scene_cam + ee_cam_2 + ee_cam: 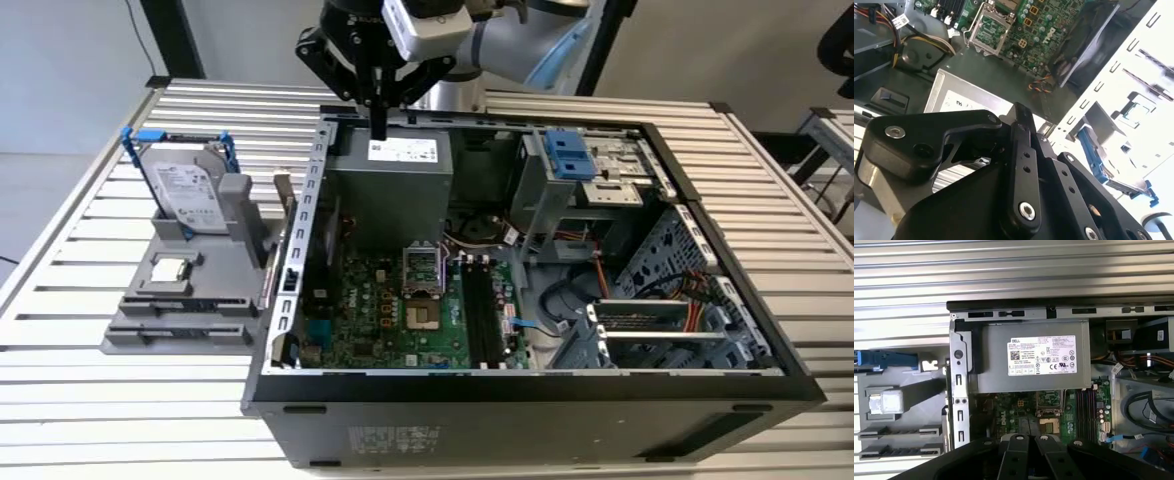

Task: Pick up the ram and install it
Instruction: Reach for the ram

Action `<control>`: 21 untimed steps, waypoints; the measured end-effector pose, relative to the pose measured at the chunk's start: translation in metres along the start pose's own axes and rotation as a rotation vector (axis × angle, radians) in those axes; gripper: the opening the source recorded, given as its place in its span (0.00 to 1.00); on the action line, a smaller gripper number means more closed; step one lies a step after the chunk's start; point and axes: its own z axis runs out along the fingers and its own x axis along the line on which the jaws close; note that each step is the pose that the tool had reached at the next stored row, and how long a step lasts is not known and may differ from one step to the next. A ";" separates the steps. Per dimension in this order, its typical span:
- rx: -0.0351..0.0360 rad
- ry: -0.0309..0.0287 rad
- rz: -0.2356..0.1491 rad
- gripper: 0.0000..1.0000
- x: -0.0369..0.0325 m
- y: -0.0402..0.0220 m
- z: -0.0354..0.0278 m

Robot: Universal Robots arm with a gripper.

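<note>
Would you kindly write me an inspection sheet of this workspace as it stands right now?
Surface: slatted metal table carrying an open computer case and, on the exterior view's left, a grey fixture.
Job's things: ram cannot be picked out for sure; black memory slots lie beside the processor socket.
Clutter: hard drive with blue rails and processor chip, both in the fixture.
Grippers: gripper hangs above the power supply; shut.
Cables: wire bundle and orange cable inside the case.
Surroundings: pale floor beside the table.
</note>
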 end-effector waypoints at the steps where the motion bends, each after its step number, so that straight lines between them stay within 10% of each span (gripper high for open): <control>1: -0.0001 0.0000 0.000 0.00 0.0016 -0.0002 0.0000; 21: -0.0001 0.0000 -0.001 0.00 0.0336 -0.0035 -0.0008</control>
